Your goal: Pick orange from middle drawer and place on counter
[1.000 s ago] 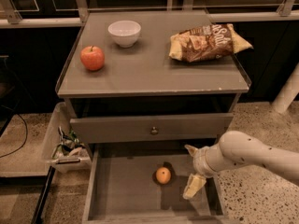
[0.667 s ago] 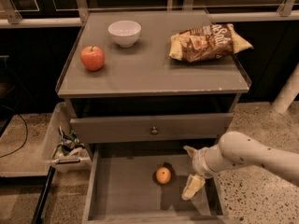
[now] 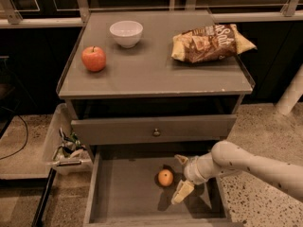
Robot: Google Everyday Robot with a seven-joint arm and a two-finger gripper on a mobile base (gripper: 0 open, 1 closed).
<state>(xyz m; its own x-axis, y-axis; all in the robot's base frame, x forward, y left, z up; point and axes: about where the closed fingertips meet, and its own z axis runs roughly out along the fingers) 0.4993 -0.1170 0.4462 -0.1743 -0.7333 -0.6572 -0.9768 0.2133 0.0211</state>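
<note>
The orange (image 3: 165,177) lies on the bare grey floor of the open middle drawer (image 3: 123,193), right of its centre. My gripper (image 3: 181,176) reaches in from the right on a white arm, just right of the orange and a little above the drawer floor. It is open: one finger (image 3: 180,159) sits behind the orange and the other finger (image 3: 182,192) in front, with the orange at the mouth of the gap. The counter (image 3: 151,72) is the grey top of the cabinet above.
On the counter stand a red apple (image 3: 93,58) at the left, a white bowl (image 3: 126,33) at the back and a chip bag (image 3: 210,42) at the right. A closed drawer front with a knob (image 3: 156,132) overhangs the open drawer. A bin of clutter (image 3: 66,148) sits left.
</note>
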